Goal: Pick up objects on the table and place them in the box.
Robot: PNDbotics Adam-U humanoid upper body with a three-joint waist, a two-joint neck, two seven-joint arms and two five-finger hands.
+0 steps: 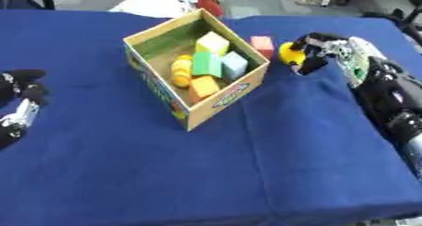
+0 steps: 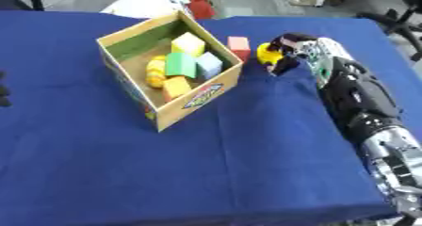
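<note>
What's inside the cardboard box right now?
Inside the cardboard box lie a pale yellow block, a green block, a light blue block, an orange block and a yellow ridged piece. Anything beneath them is hidden.

Box (image 1: 194, 111) stands mid-table (image 1: 247, 173), blocks (image 1: 210, 65) inside; one block (image 1: 262, 45) and a round object (image 1: 288, 53) just right.

open cardboard box (image 1: 198, 108) sits turned cornerwise on the blue cloth, green lining inside. in it: a pale yellow block (image 1: 212, 43), a green block (image 1: 206, 64), a light blue block (image 1: 235, 65), an orange block (image 1: 204, 85) and a yellow ridged thing (image 1: 181, 70). just outside the far right wall lies a pink block (image 1: 262, 45), with a yellow round object (image 1: 288, 53) beside it.
</note>
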